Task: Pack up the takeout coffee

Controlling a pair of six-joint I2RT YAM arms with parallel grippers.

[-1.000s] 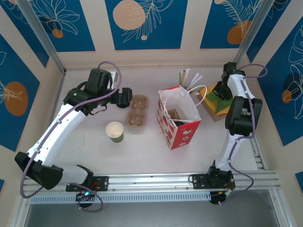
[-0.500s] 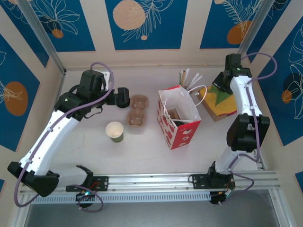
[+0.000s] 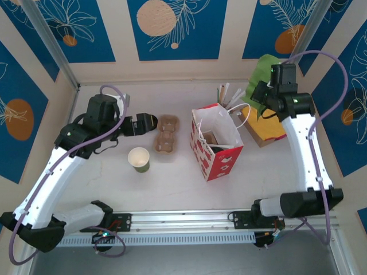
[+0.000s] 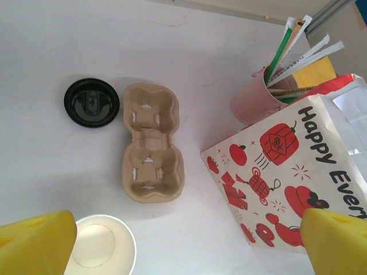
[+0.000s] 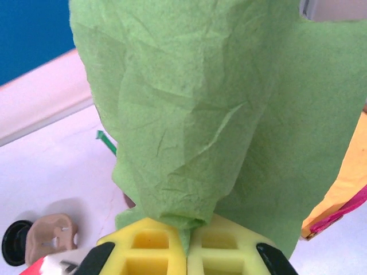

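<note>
Noted since the earlier frame: right arm swung up and off the paper stack (image 3: 269,130), taking a green tissue sheet (image 3: 261,74) into the air; left arm barely shifted, still near the carrier (image 3: 165,134); cup, carrier and bag unmoved. Found the right fingers (image 5: 143,249) pressed together on the lower edge of the tissue, the sheet hanging crumpled above the far right of the bench (image 3: 172,183). Found the left fingers (image 4: 34,243) wide apart and holding nothing, hovering near the carrier and the black lid. Located the coffee in two parts: cup upright and lidless on the bench, just near-left of the carrier; black lid (image 4: 92,102) flat on the bench beside the carrier's far end, apart from the cup. Spotted a pink holder of straws (image 4: 252,103) just behind the bag. Judged the step in hand as dressing the bag with tissue, with the coffee itself neither capped nor packed. Judged the next move to call for carrying the sheet over the bag's open mouth and lowering it in without snagging the handles or tipping the bag. Expect capping to need a square seat of lid on rim, and a light grip on that soft cup.
</note>
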